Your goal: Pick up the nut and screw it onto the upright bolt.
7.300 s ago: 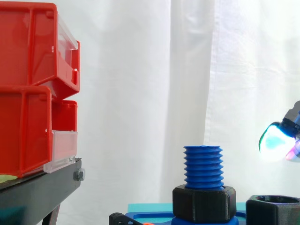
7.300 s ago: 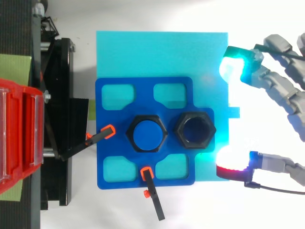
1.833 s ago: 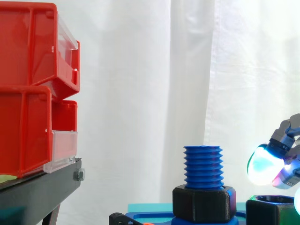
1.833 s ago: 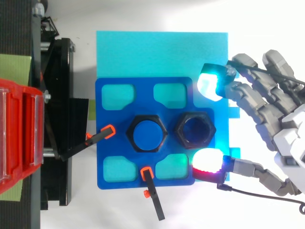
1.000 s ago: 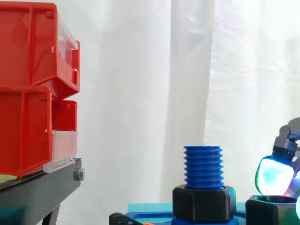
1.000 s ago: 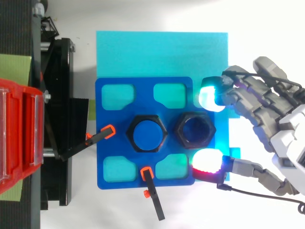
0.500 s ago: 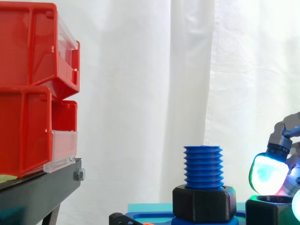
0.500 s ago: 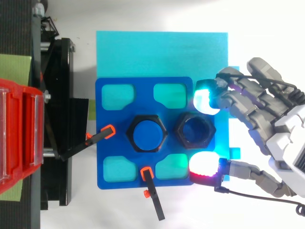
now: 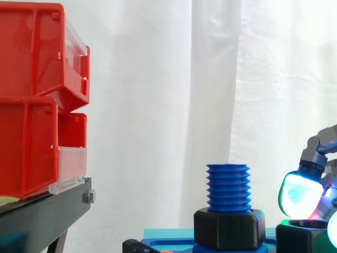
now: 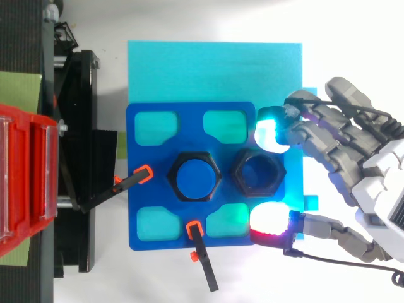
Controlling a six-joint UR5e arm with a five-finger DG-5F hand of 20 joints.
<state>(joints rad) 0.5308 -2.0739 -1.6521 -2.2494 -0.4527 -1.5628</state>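
Observation:
A blue threaded bolt [image 9: 228, 187] stands upright in a black hex collar [image 10: 194, 177] on the dark blue fixture plate [image 10: 144, 189]. Just right of it, the loose black nut [image 10: 257, 173] sits in the same plate; its top also pokes into the side view at the bottom right [image 9: 304, 238]. My hand [image 10: 372, 183] reaches in from the right and straddles the nut. A cyan-glowing pad [image 10: 271, 135] hovers at the nut's far edge and a red-glowing pad [image 10: 270, 227] sits off its near edge. Neither pad clearly touches the nut. In the side view the cyan pad [image 9: 297, 194] hangs just above the nut's rim.
The fixture plate lies on a light cyan sheet [image 10: 214, 69]. Two black clamp arms with orange tips [image 10: 136, 178] [image 10: 201, 249] press the plate's left and near sides. Red bins [image 9: 37, 95] are stacked on a black stand [image 9: 47, 216] to the left.
Since the earliest frame the hand has come in leftward and lower, bringing its pads to either side of the nut. Over the last half second it barely moves.

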